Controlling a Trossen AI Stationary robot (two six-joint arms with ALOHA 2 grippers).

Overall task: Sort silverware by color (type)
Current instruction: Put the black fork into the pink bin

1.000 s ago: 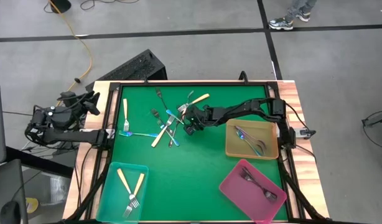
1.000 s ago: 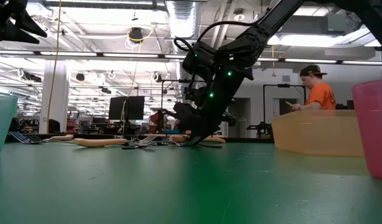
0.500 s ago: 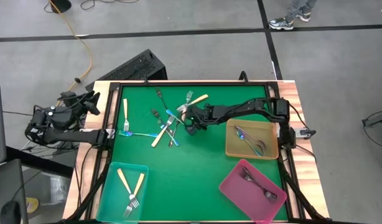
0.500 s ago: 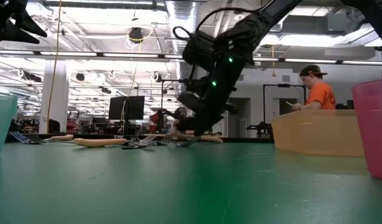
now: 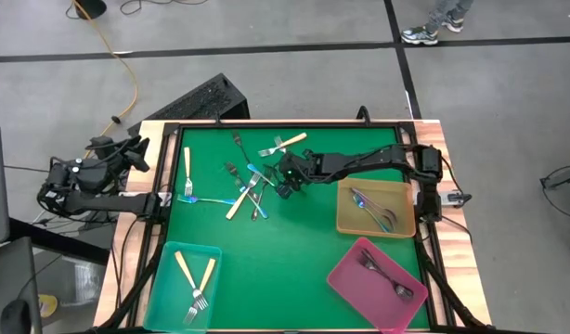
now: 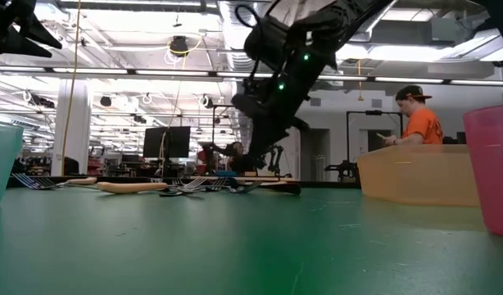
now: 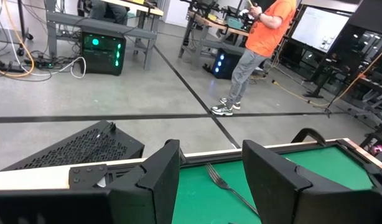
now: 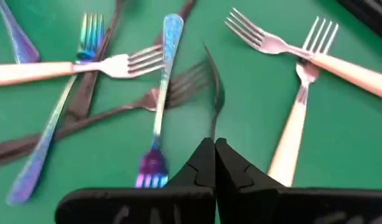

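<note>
A slim dark grey metal fork (image 8: 211,81) hangs pinched by its handle between the clenched fingers of the right gripper (image 8: 213,149), lifted clear of the green table mat (image 5: 294,260) near the middle of its far half; the grip on the thin handle end lets the tines dangle free above the pile. Below it the unsorted forks lie crossed: an iridescent blue-rainbow fork (image 8: 158,106) over another dark fork (image 8: 104,115), and cream-handled forks (image 8: 340,65) just beside. The dark kind seems bound for the pink tray (image 5: 376,271) at the near right corner, which already holds dark pieces, while the tan tray (image 5: 376,207) by the right edge holds iridescent ones and the teal tray (image 5: 187,276) at the near left corner holds cream-handled ones. Between the gripper and the pink tray the mat lies bare, though the tan tray stands close to that path, so I judge the fork needs carrying above its wall. The left gripper (image 7: 209,180) waits beyond the far left corner, jaws parted and empty, well apart from the work.
</note>
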